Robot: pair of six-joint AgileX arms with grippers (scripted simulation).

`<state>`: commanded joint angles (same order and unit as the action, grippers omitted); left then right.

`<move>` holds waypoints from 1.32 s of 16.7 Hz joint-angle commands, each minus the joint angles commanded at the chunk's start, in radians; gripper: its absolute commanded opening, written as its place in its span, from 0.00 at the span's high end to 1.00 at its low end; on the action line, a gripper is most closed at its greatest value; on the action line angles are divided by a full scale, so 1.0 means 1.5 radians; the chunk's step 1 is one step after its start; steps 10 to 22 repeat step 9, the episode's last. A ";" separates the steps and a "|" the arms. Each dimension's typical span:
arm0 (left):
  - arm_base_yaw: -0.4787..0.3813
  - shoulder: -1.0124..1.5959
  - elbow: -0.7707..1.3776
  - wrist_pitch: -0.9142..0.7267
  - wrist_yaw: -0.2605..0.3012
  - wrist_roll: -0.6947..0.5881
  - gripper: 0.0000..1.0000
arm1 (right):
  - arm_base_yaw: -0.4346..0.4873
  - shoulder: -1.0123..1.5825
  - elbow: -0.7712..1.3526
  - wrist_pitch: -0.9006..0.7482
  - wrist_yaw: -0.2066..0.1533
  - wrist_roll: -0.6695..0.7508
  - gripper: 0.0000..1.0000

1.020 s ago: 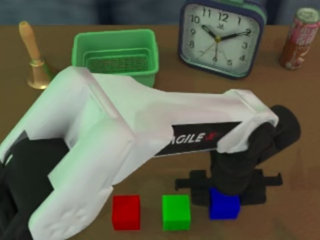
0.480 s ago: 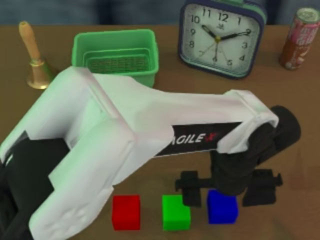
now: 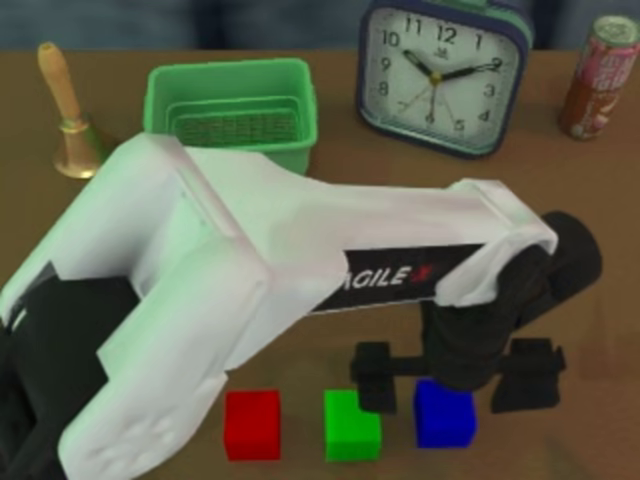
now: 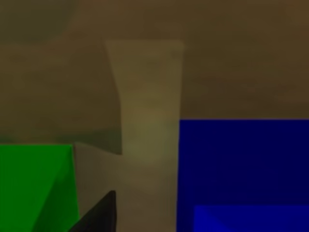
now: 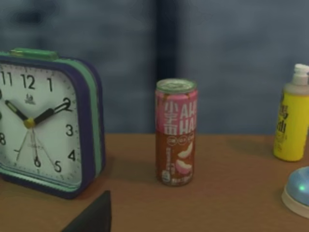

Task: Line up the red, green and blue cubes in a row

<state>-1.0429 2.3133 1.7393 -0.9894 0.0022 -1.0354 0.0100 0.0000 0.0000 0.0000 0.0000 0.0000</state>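
Note:
Near the table's front edge the red cube (image 3: 252,424), green cube (image 3: 351,424) and blue cube (image 3: 445,413) stand in a row, left to right. My left gripper (image 3: 452,385) hangs over the blue cube's far side, open. Its dark fingers (image 3: 378,378) stand apart on either side of that cube and touch nothing. The left wrist view looks down on the green cube (image 4: 34,188) and blue cube (image 4: 241,169), with a bare gap of table between them. My right arm is outside the top view. Its wrist view shows one dark fingertip (image 5: 96,212) set far to the side, open and holding nothing.
Along the back stand a brass bell with a wooden handle (image 3: 68,115), a pale green basket (image 3: 232,110), a blue alarm clock (image 3: 443,72) and a drink can (image 3: 598,78). The right wrist view also shows a yellow bottle (image 5: 292,128) and a round push bell (image 5: 299,191).
My left gripper's fingers have spread apart, letting go of the blue cube. The cube now rests on the table in line with the other two.

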 joint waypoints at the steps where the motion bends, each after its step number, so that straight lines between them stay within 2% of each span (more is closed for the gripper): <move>1: 0.000 -0.002 0.008 -0.009 0.000 0.000 0.00 | 0.000 0.000 0.000 0.000 0.000 0.000 0.00; 8: 0.012 -0.043 0.107 -0.152 0.000 -0.002 0.00 | 0.000 0.000 0.000 0.000 0.000 0.000 0.00; 22: 0.013 -0.045 0.111 -0.156 0.000 -0.002 0.00 | 0.000 0.000 0.000 0.000 0.000 0.000 0.00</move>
